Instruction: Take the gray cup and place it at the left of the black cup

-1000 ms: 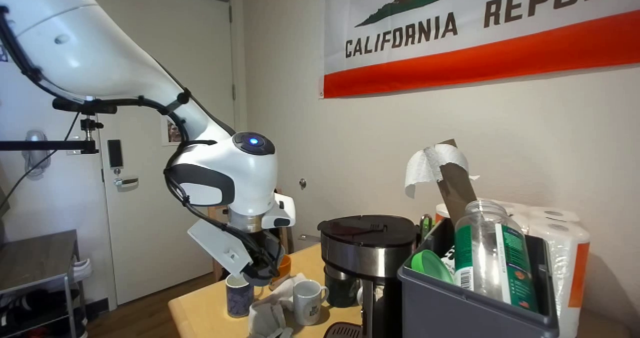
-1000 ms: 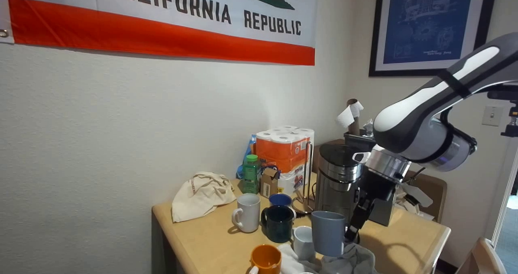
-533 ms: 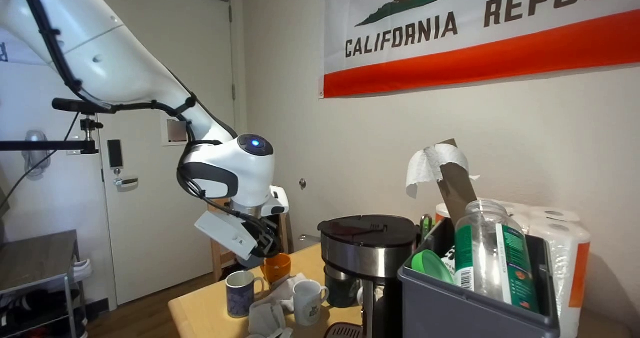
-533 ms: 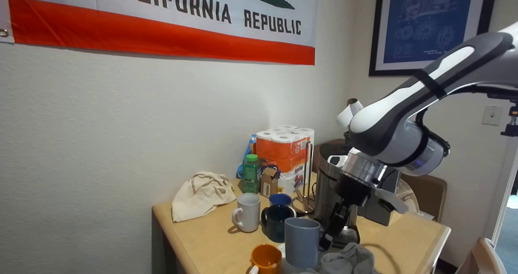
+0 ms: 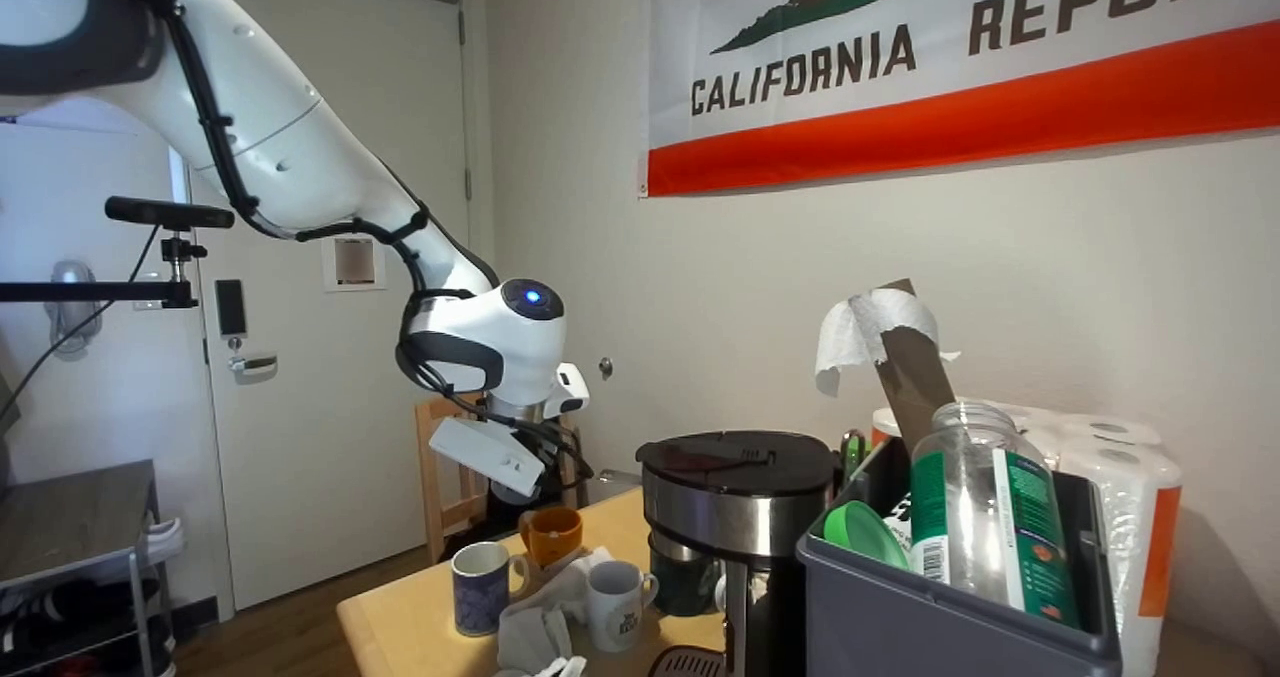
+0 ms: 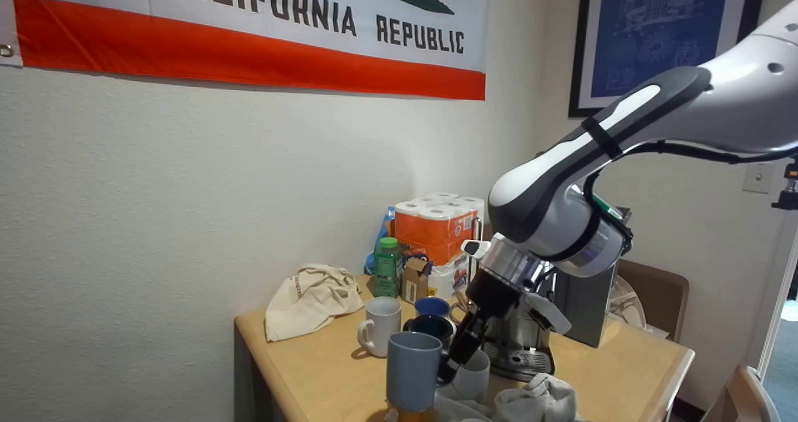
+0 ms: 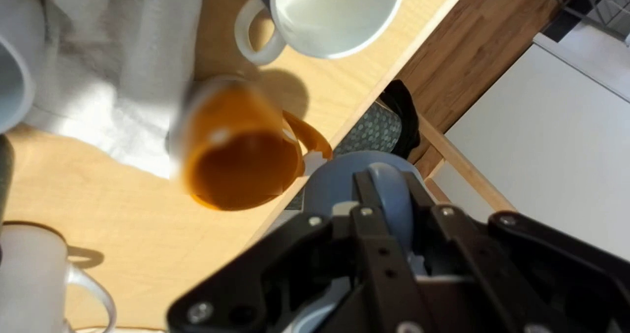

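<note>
The gray cup [image 6: 413, 372], blue-gray in tint, is upright and held in the air by its handle. My gripper [image 7: 388, 185] is shut on that handle, with one finger on each side. In the wrist view the cup's body [image 7: 327, 183] shows just beyond the fingertips. In an exterior view the gripper [image 6: 446, 369] is to the right of the cup, and the cup overlaps the orange cup [image 6: 408, 415]. The black cup [image 6: 431, 326] stands on the table behind the gray cup, partly hidden by it. In an exterior view the arm largely hides the gray cup [image 5: 514, 495].
A white mug [image 6: 381, 323] and a blue mug [image 6: 431, 306] stand near the black cup. A patterned mug [image 5: 480, 589], a white mug [image 5: 612, 612] and a cloth [image 5: 535, 637] lie nearer the coffee maker [image 5: 740, 512]. A gray bin [image 5: 950, 612] stands beside it.
My gripper has carried the gray cup leftward in an exterior view, from the coffee maker's side to in front of the black cup. The orange cup has come into clear view in an exterior view.
</note>
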